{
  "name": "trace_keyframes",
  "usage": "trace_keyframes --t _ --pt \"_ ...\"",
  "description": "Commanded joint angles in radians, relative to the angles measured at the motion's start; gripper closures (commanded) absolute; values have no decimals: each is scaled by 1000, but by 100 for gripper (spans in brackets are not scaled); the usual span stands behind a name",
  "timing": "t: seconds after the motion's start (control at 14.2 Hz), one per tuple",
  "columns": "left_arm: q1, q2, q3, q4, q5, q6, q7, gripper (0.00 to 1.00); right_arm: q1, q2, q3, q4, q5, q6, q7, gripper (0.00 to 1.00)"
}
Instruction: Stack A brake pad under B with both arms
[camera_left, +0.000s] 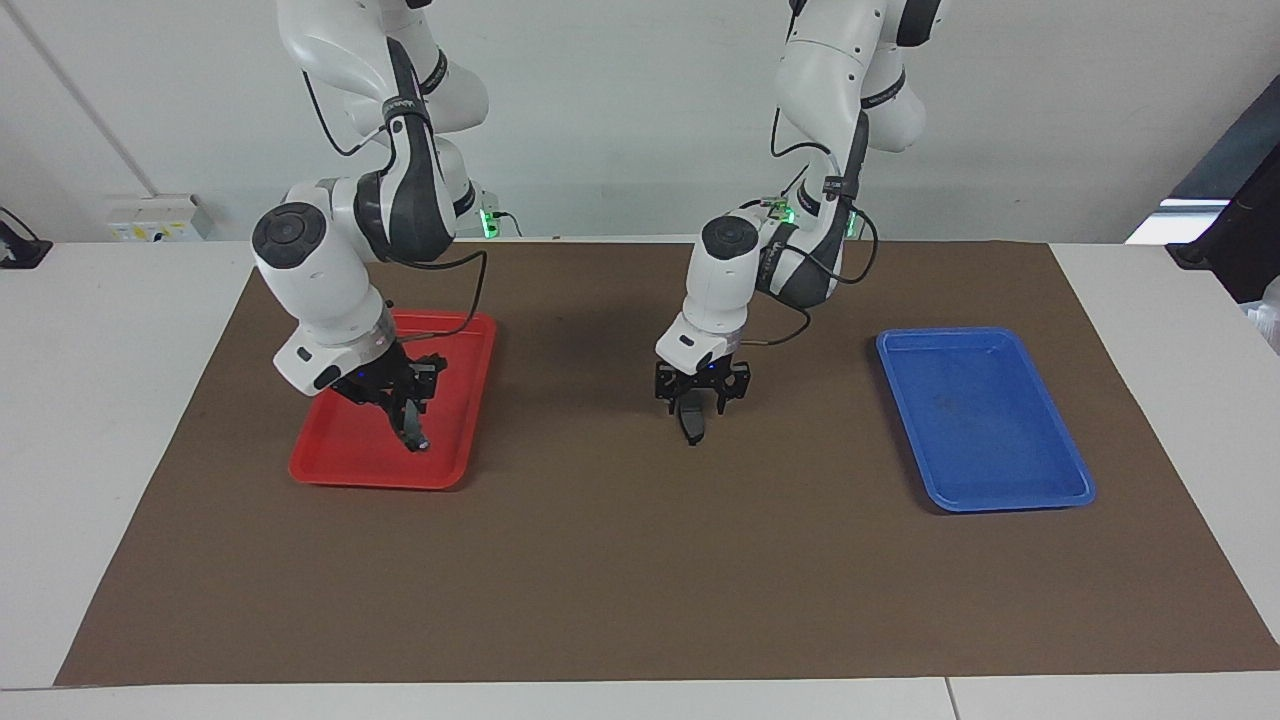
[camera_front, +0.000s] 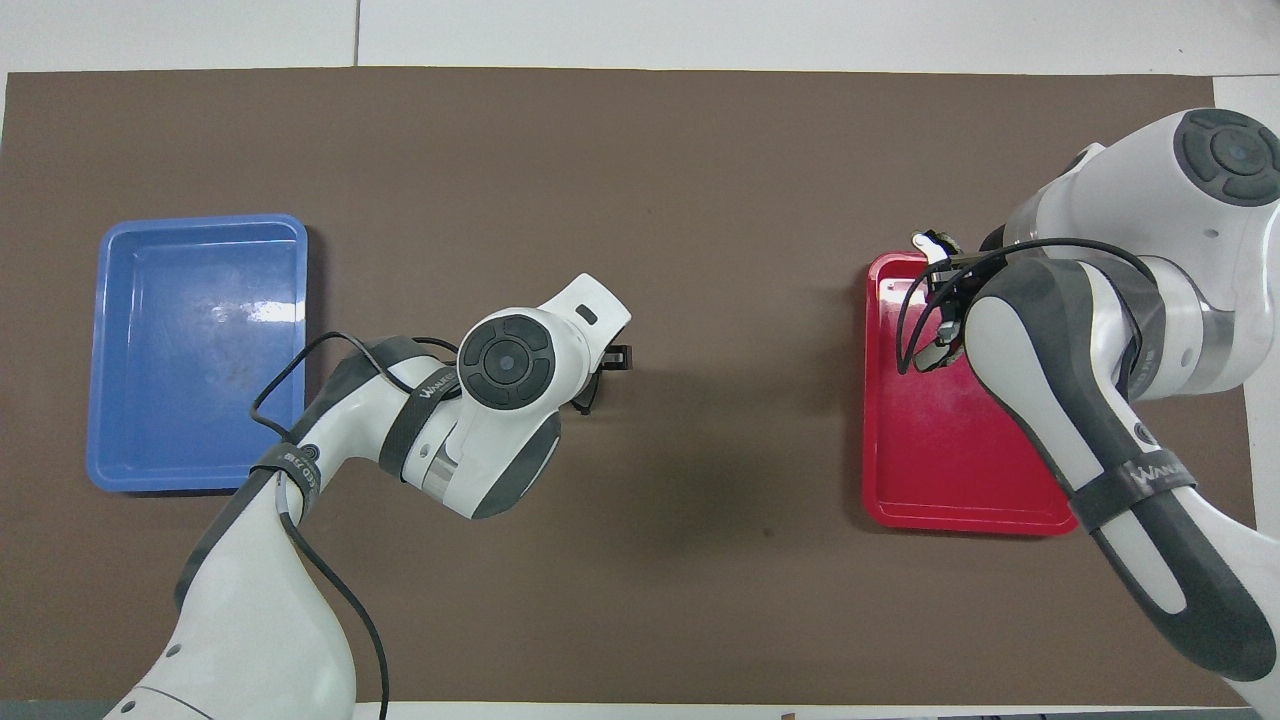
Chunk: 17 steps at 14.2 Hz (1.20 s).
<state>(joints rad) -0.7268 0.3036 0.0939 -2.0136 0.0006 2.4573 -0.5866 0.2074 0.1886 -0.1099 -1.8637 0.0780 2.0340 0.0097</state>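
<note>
Left claw (camera_left: 692, 425): mine, not clamped on A brake pad (camera_left: 690, 422) but opening, low over the brown counter (camera_left: 640, 580) at frame centre.
Step in hand: I judge A goes down first; finish opening the claw.
Right claw (camera_left: 408, 420): grips B (camera_left: 414, 432) over the red tray (camera_left: 340, 470), mid-frame at that arm's end.
2-arm timing: B should wait until I lift clear.

High facing view, steep overhead view

Even, bright overhead lighting; both views sharp. Glare patch on the blue tray (camera_front: 250, 312). Soft shadows beneath each gripper's jaws.
</note>
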Motion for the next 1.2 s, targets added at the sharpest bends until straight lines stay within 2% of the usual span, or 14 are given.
trace_keyframes --t 0.0,0.28,0.42,0.63,0.78,0.85,1.13 --pt "79 -101 6 -7 3 -124 63 0 78 47 2 115 23 -50 97 94" --pt "254 -214 7 -4 3 -260 256 0 257 116 2 230 29 -66 318 95" --pt "367 -271 6 3 3 -310 361 0 332 202 2 319 112 -64 395 95" --pt "513 -357 7 9 3 -378 496 0 447 339 2 425 123 -38 490 95" --pt "584 -382 7 62 3 -466 539 0 501 377 2 414 127 77 519 93" --pt "607 -377 7 114 3 -539 562 0 507 376 2 372 126 118 526 92" --pt "659 -348 9 304 -1 -742 596 0 527 362 2 290 128 166 524 90"
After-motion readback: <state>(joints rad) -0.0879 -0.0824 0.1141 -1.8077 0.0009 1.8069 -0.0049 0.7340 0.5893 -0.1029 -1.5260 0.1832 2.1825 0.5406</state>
